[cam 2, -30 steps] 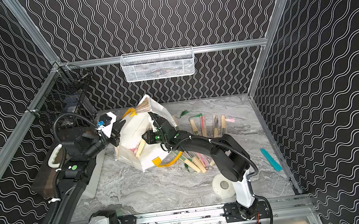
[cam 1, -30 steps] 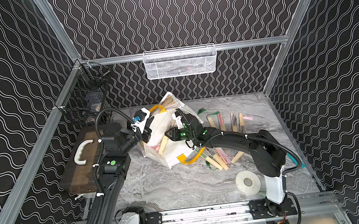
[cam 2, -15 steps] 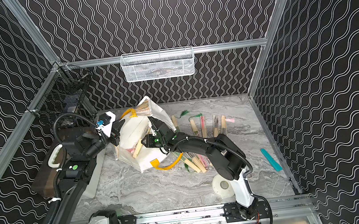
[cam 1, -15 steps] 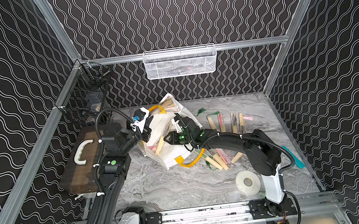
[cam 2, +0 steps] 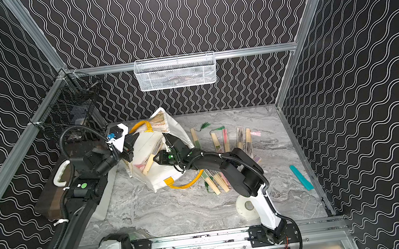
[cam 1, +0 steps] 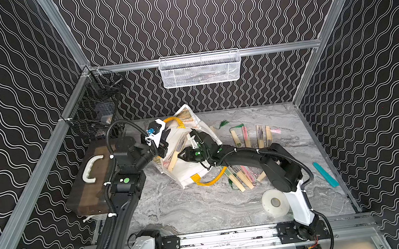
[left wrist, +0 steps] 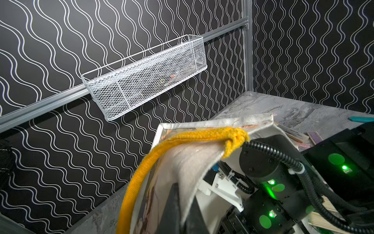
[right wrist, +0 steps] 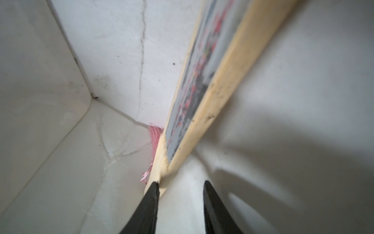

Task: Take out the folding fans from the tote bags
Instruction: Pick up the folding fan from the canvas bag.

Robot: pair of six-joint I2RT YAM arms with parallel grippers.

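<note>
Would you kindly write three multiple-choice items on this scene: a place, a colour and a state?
1. Where is the right tool? A) inside the tote bag B) over the tape roll C) in the wire basket
2. What colour is the tassel of the fan beside it? A) green B) pink C) blue
3. How is the left tool? A) open B) shut on a fan C) shut on the tote bag's rim
Answers: A, white bag walls surround it; B, pink threads at the fan's end; C, canvas pinched between its fingers.
</note>
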